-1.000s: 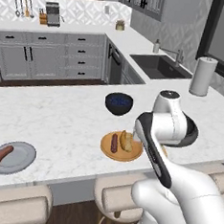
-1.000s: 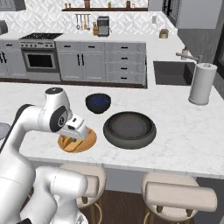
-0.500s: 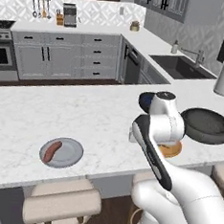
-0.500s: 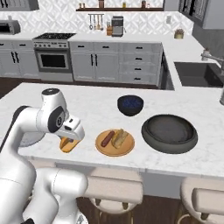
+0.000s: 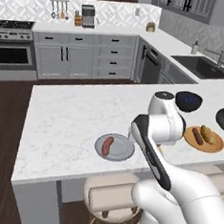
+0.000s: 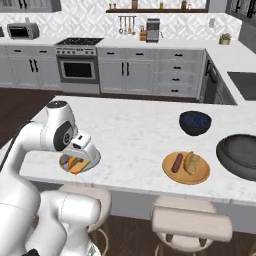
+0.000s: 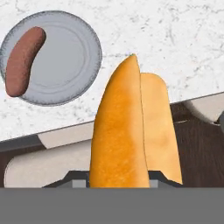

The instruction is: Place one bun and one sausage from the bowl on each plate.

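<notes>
We see the gripper (image 6: 80, 159) closed on a bun (image 7: 131, 131), held over the counter edge beside the grey plate (image 7: 83, 52). That plate carries one sausage (image 7: 22, 59) near its rim. To the right along the counter (image 5: 70, 115), the orange plate (image 6: 200, 175) holds a sausage (image 6: 177, 163) and a bun (image 6: 192, 163) side by side, near the dark bowl (image 6: 239, 156).

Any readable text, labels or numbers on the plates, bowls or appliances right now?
None can be read. The grey plate, the orange plate, the dark bowl, the navy bowl and the bun in the gripper carry no markings; the coffee machine is too small to tell.
</notes>
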Tool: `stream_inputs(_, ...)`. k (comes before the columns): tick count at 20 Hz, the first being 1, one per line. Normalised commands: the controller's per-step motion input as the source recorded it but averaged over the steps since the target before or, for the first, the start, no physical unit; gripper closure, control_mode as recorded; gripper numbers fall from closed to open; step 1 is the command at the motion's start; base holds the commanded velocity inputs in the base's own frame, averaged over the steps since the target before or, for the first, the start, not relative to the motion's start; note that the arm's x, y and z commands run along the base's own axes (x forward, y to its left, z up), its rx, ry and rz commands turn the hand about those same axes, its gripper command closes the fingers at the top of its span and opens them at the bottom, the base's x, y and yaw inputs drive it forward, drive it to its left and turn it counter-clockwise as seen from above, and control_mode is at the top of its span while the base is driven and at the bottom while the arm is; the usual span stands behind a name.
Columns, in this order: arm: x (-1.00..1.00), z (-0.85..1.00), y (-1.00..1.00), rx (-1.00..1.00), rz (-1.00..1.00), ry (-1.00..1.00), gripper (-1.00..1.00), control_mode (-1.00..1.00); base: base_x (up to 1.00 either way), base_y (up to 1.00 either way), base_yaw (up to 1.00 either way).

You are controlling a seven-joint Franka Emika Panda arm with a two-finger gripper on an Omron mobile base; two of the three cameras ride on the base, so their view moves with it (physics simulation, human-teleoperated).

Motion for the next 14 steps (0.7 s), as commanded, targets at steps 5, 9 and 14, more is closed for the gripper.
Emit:
stream_inputs(5,0.0,0.0,0.0,0.0,0.0,0.0,1.0,1.0,0.2,0.89,-0.04)
stream_inputs(9,0.0,0.0,0.0,0.0,0.0,0.0,1.0,-1.0,0.07,0.05,-0.02)
stream_inputs(14,0.66,-0.03,-0.22,0.01,0.03,-0.13,1.0,-1.0,0.0,0.0,0.0)
